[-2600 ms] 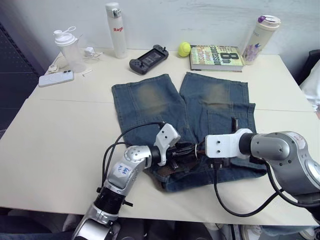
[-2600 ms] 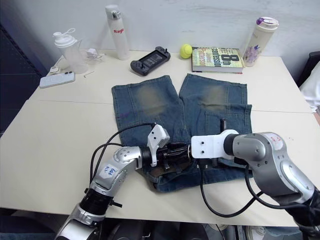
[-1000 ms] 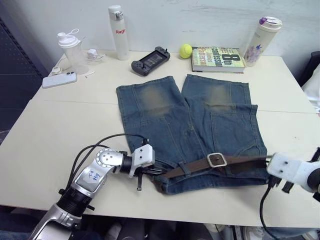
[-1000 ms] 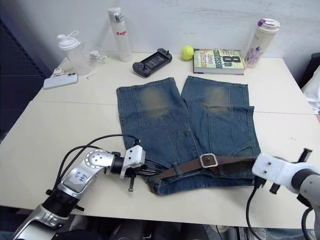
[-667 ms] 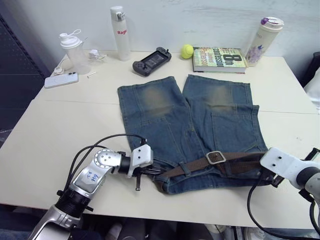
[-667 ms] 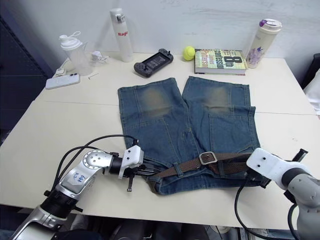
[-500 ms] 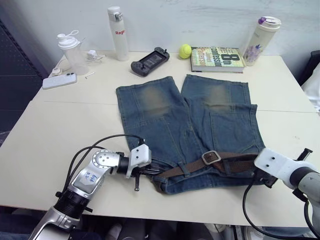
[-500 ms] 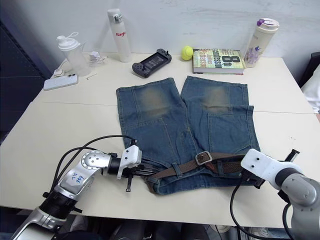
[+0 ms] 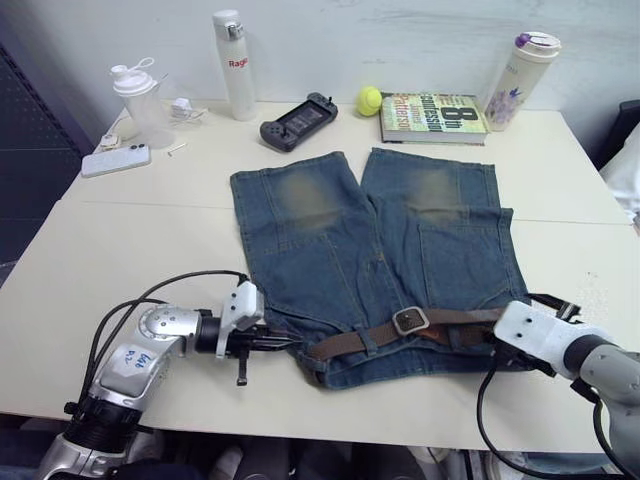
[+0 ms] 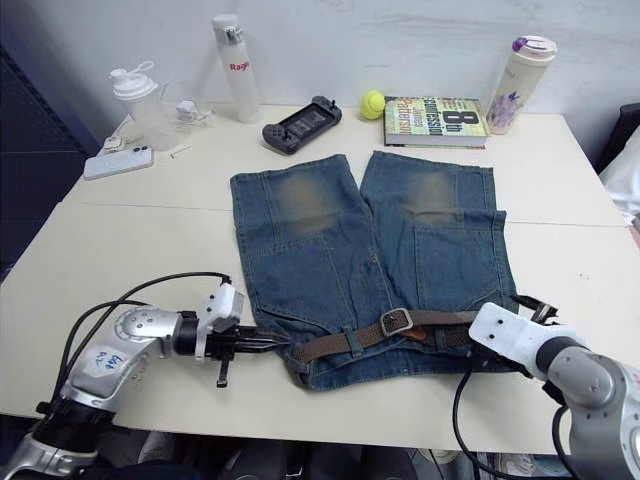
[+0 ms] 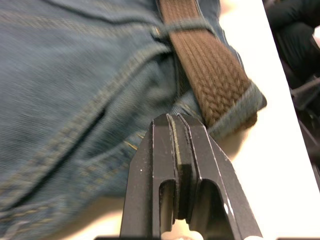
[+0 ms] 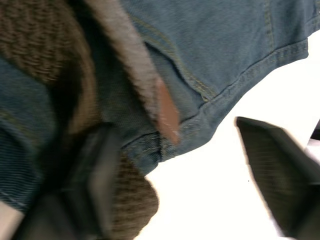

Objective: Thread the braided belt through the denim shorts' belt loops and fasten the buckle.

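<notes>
Since half a second ago the left gripper (image 9: 272,341) has drawn back to the robot's left, away from the waistband corner of the denim shorts (image 9: 375,255); its two black fingers (image 11: 177,165) are pressed flat together with nothing between them, their tips just short of the belt's end. The buckle (image 9: 410,321) has slid slightly leftward and the right gripper (image 10: 478,352) has come in against the shorts' right edge.

Going left to right along the far edge of the table (image 9: 130,250): one clear shaker bottle (image 9: 139,100), one white phone (image 9: 113,159), one white bottle (image 9: 233,64) lettered "Ragi…" in red, one black game controller (image 9: 297,120), one yellow ball (image 9: 370,99), one book (image 9: 432,116) with a large "8" and "8th" on its cover, and one floral tumbler (image 9: 522,78).

The braided belt (image 9: 350,342) lies across the waistband, passing under two visible belt loops (image 11: 186,27), the buckle near the middle. The right gripper's fingers (image 12: 272,165) stand spread wide, one against the belt's right end, gripping nothing.
</notes>
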Controlling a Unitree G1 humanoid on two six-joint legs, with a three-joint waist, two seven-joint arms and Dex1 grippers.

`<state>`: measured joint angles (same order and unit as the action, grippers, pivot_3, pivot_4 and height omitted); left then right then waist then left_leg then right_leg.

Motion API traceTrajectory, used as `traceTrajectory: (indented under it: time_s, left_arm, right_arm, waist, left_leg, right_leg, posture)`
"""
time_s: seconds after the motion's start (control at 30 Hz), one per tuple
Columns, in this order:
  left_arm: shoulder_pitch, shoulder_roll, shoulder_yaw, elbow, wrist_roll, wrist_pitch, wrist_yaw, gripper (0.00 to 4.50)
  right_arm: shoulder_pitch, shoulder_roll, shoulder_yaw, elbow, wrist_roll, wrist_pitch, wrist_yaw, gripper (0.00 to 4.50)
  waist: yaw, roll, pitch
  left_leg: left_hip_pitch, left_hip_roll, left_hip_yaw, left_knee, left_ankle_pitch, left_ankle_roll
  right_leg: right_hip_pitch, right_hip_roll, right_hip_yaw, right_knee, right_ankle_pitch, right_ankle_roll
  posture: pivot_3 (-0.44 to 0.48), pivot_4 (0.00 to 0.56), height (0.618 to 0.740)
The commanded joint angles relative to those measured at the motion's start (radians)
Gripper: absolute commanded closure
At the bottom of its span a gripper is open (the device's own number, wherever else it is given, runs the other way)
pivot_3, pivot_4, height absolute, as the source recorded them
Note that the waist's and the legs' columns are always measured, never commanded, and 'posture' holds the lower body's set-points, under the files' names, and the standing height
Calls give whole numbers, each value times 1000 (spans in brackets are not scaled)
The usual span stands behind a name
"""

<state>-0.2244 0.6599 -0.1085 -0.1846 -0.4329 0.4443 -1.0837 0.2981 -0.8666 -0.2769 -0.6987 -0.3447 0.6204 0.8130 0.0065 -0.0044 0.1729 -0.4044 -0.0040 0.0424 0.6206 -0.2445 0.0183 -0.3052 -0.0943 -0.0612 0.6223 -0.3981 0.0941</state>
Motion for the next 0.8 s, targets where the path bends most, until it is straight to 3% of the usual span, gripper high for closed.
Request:
traceTrajectory:
  time_s: [0.03,0.17,0.33,0.47,0.63,0.8]
  left_arm:
    - [-13,3,54,-66,-73,58,11,4500]
    - [-6,7,64,-77,-90,93,14,4500]
    - [-9,-8,70,-106,-114,125,32,4500]
    - [4,1,79,-187,-204,206,19,4500]
    - [13,-4,58,-266,-264,267,31,4500]
    - [23,16,-57,-266,-124,157,10,4500]
  right_arm:
    - [14,5,-93,-77,141,-6,103,104]
    - [-46,27,-222,-170,391,127,231,104]
    - [-126,41,-265,-235,597,301,252,104]
    - [-137,46,-221,-252,645,310,196,104]
    - [-47,21,-158,-259,617,231,164,104]
    - [95,-23,-120,-246,523,130,123,104]
  waist:
    - [-1,0,0]
    - [-9,-1,1]
    - [-6,-2,2]
    - [0,-3,3]
    - [-2,-2,3]
    - [1,-2,3]
  left_leg:
    - [0,0,0,0,0,0]
    - [0,0,0,0,0,0]
    - [0,0,0,0,0,1]
    - [-2,0,-1,0,-1,3]
    - [-1,0,-1,0,-1,2]
    - [-1,-1,-1,0,-1,2]
  right_leg:
    - [0,0,0,0,0,0]
    - [0,0,0,0,0,0]
    - [0,0,0,1,0,0]
    - [0,-1,0,-1,0,0]
    - [0,-1,0,-1,0,0]
    - [0,-1,0,-1,0,0]
  posture:
    - [0,150,740]
    - [0,150,740]
    - [0,150,740]
    - [0,150,740]
    - [0,150,740]
    - [0,150,740]
